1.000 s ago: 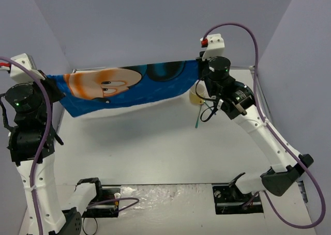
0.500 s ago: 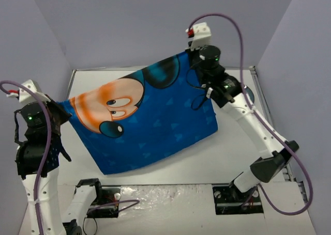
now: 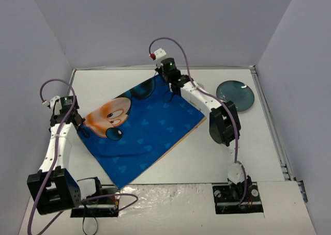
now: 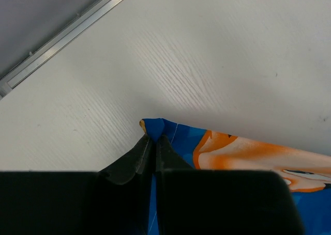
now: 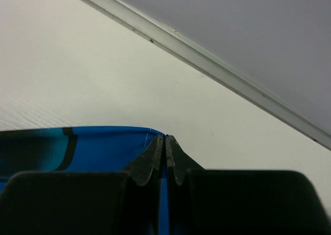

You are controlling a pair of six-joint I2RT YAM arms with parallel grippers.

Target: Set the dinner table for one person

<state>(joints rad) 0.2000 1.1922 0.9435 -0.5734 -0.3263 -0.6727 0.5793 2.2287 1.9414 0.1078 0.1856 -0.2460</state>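
Left gripper (image 4: 154, 139) clamped on placemat (image 3: 145, 131) left corner, right gripper (image 5: 165, 140) on far corner; still being laid down on dinner table (image 3: 232, 142).

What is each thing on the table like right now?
placemat: being laid down on the dinner table, two corners pinched.
left tool: shut on the placemat's left corner.
right tool: shut on the placemat's far corner.
plate: right side up, empty, apart from the placemat.
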